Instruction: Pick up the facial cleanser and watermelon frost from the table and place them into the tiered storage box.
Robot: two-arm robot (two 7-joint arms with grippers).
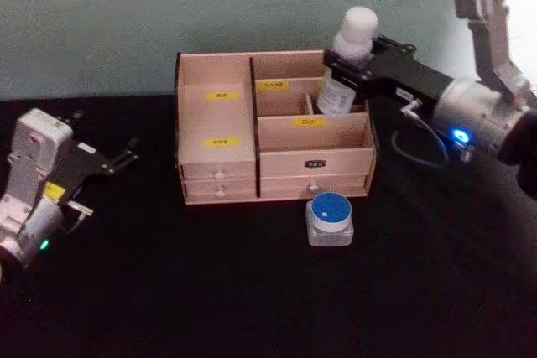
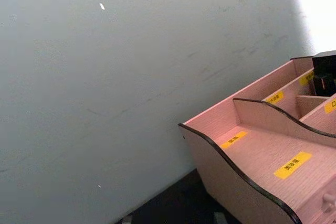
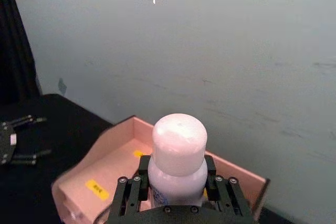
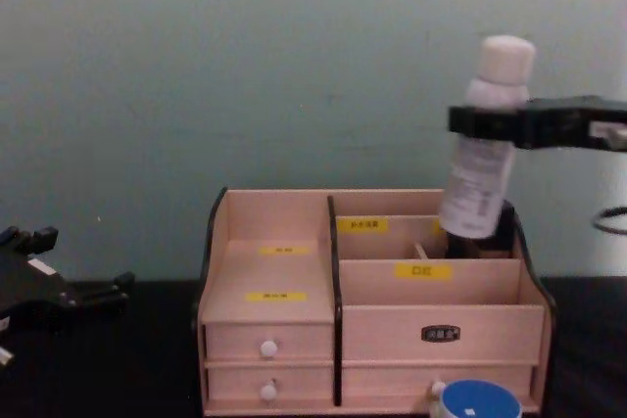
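The facial cleanser (image 1: 348,64), a white bottle with a rounded cap, hangs slightly tilted in my right gripper (image 1: 357,69), which is shut on its upper body. Its base sits at the rim of the back right compartment of the tiered storage box (image 1: 218,169). The chest view shows the bottle (image 4: 485,144) and gripper (image 4: 490,122) over the box (image 4: 274,271). From the right wrist I see the cap (image 3: 178,140) above the fingers. The watermelon frost (image 1: 330,217), a small jar with a blue lid, stands on the table before the box's right drawers. My left gripper (image 1: 126,159) rests open at the left.
A black table (image 1: 252,291) carries everything, and a pale green wall (image 1: 168,6) rises close behind the box. The box's left compartments (image 2: 252,150) hold nothing. A cable loops off my right wrist (image 1: 419,144) beside the box's right wall.
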